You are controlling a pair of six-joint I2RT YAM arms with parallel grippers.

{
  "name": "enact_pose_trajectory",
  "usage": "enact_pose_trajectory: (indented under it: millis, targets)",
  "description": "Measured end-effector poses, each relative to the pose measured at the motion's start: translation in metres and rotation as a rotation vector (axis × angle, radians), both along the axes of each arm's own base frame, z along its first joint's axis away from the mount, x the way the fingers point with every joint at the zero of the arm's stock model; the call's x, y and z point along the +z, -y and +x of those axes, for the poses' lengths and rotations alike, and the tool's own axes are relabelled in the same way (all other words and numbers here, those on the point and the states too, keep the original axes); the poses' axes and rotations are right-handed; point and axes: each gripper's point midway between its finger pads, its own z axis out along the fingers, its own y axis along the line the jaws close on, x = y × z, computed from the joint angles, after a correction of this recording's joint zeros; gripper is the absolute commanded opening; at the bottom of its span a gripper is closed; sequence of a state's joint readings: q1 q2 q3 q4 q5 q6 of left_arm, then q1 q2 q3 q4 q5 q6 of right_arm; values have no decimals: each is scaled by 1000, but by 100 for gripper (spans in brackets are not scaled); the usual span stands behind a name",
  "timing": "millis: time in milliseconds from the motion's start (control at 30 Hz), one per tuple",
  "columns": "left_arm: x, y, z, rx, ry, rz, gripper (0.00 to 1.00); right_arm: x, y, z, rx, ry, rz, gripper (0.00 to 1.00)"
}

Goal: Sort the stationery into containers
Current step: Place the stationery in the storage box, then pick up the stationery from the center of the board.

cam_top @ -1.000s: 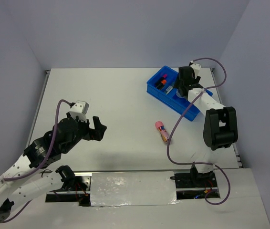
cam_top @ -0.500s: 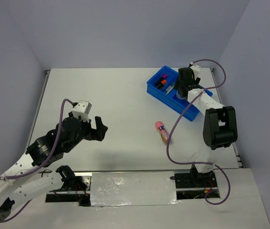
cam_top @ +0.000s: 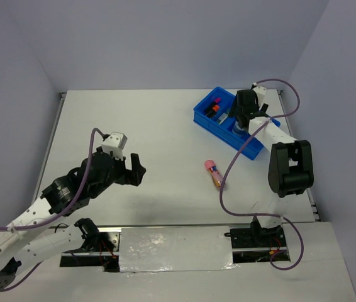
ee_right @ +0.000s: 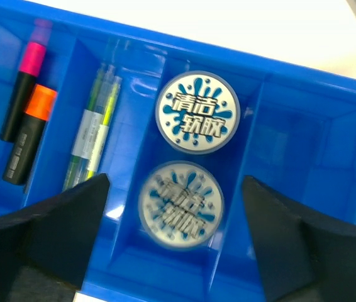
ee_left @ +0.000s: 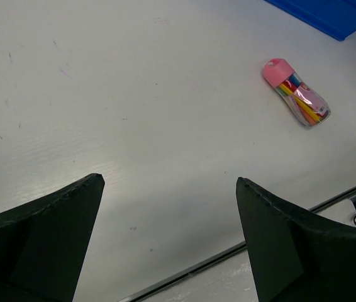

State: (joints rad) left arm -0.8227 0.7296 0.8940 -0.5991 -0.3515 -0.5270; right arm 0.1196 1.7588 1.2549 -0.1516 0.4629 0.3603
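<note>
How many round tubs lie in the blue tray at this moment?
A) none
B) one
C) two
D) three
C: in the right wrist view, one round tub lies beside a second tub in the same compartment of the tray.

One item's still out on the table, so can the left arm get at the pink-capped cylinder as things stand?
Probably yes. The left hand is open, and only bare table lies between it and the cylinder, which lies on its side, clear of the blue tray.

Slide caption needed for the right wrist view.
Blue tray: two round tubs share one compartment, thin pens beside them, two highlighters beyond.
</note>
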Motion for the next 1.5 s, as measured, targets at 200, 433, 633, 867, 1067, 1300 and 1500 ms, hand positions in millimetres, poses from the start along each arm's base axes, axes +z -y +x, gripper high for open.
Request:
enact_pose_trajectory:
  millis: [200,433,633,867,1067,1300,1500]
  targets:
    - [-20,8,7,15,-65,42,99,10,-1,4,6,7,4,100]
    - [-47,41,29,88,-180,4,99,43,-8,-17,27,22,61,100]
    - [-82,120,43,114,-291,-1,99,123,-28,-80,167,163,162,100]
    - [-84,224,60,180,-300,-59,99,116,-45,-171,319,181,226,94]
    - [-92,189,55,381,-293,-75,99,68,-78,-197,481,35,281,89]
    - [-50,91,69,525,-203,-117,99,-23,-145,-222,679,-330,222,82]
    - [-25,2,75,555,-141,-89,99,-77,-151,-230,669,-520,125,76]
